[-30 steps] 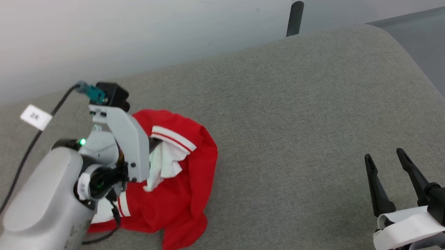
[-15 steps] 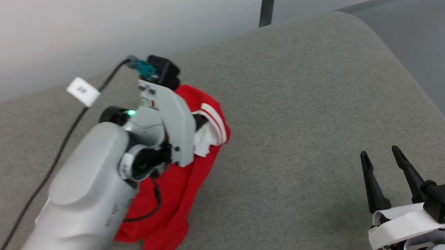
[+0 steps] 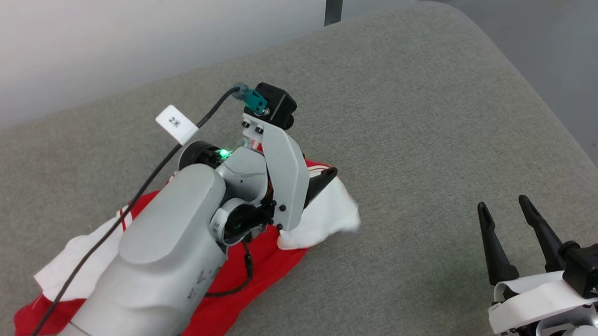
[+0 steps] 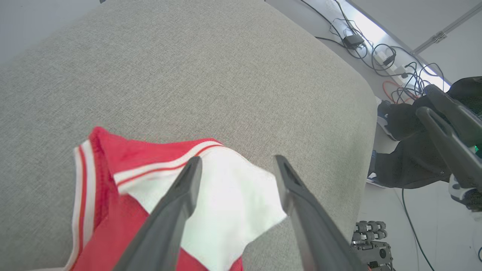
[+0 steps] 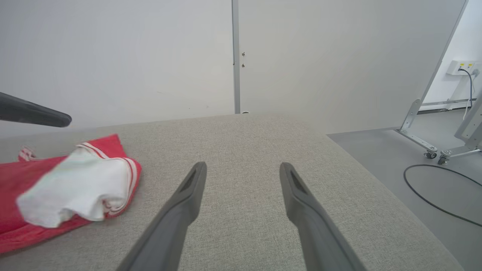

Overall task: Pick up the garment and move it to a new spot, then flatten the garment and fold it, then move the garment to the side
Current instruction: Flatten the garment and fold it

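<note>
Left tool: I see my left tool [image 4: 237, 160] spread wide, its fingers gripping nothing.
Shirt: the red shirt [image 3: 273, 252] lies crumpled on the grey surface [image 3: 405, 130], beneath the left tool and trailing back under its arm.
Sleeve: the white sleeve [image 4: 233, 203] lies just below the left tool's fingertips.
Right tool: my right tool [image 3: 503, 202] is also wide and holds nothing, well apart from the left tool.

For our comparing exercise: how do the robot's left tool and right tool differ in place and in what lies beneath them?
The left tool hangs over the white sleeve of the garment; the right tool is over bare cushion. The left tool reaches out mid-cushion; the right tool sits close to the robot, at the head view's lower right. Both stand open, holding nothing.
</note>
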{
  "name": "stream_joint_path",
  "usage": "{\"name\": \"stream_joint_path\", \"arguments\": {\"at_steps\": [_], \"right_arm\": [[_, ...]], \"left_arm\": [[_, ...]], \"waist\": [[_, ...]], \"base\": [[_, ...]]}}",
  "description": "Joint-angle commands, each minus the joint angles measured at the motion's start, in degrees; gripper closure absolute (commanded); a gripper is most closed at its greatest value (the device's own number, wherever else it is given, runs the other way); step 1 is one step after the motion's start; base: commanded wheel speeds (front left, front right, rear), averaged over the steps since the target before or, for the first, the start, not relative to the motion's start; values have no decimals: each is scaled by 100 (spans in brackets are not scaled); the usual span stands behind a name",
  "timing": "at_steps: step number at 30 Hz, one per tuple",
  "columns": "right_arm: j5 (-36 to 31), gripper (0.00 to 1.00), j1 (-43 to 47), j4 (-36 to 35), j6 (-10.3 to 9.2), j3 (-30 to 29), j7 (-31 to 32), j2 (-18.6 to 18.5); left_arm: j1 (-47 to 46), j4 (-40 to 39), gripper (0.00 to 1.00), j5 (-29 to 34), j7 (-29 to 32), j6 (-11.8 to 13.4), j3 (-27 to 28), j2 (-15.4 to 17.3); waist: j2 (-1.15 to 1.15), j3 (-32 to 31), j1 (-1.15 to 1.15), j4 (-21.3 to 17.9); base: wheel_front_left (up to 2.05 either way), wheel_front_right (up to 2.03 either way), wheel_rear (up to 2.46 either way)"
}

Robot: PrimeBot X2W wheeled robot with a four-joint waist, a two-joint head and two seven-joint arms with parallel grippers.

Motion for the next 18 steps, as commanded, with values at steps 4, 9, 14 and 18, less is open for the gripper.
{"name": "stream_joint_path", "arguments": {"at_steps": [4, 9, 14, 18], "right_arm": [[30, 0, -64, 72, -2, -14, -57, 17], [-55, 0, 23, 108, -2, -38, -52, 16], [-203, 0, 160, 45, -2, -82, 47, 16], [-258, 0, 315, -51, -2, -95, 198, -10]], "left_arm": [[-143, -41, 0, -139, -121, -32, -80, 64], [-154, -193, 0, -294, -288, -35, -142, 273], [36, -322, 0, -448, -518, -36, -62, 588], [241, -346, 0, -518, -722, -30, 81, 868]], "waist": [[0, -70, 0, 101], [0, -265, 0, 293], [0, -576, 0, 573], [0, -848, 0, 842]], "base": [[0, 0, 0], [0, 0, 0], [0, 0, 0], [0, 0, 0]]}}
